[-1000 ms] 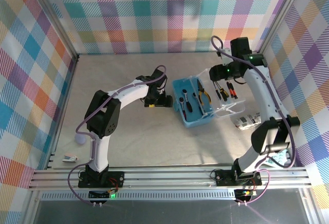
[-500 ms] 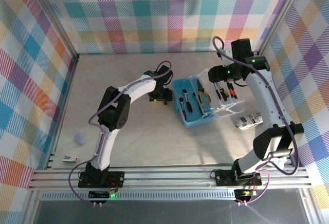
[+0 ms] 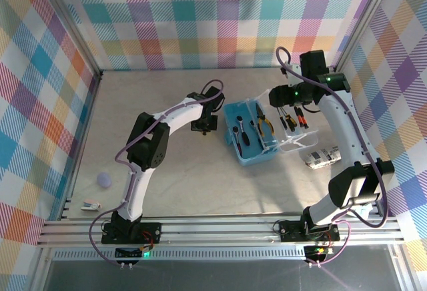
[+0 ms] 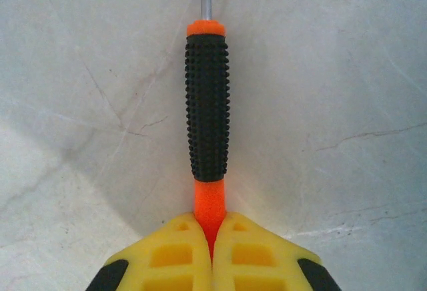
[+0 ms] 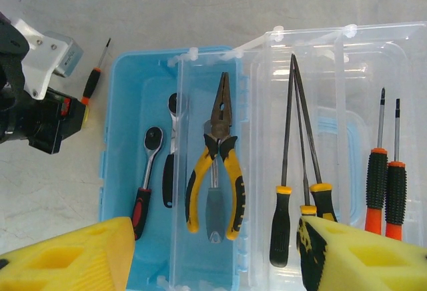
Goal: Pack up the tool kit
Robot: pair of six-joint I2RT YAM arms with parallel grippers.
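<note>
In the left tool (image 4: 211, 227), clamped on it, a screwdriver (image 4: 207, 111) is waiting outside the case (image 5: 127, 97).
Under the parted right tool (image 5: 213, 254), pliers (image 5: 215, 164) and a ratchet (image 5: 145, 171) are lying packed.

The left gripper (image 4: 212, 237) clamped, the right gripper (image 5: 217, 254) spread wide.
The left one's yellow jaws meet around a screwdriver's (image 4: 207, 114) orange handle end; the right one points down, jaws far apart.

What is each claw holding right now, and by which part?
The left claw grips the small screwdriver by the orange butt end of its handle, shaft pointing away. The right claw is open above the case, holding nothing.
</note>
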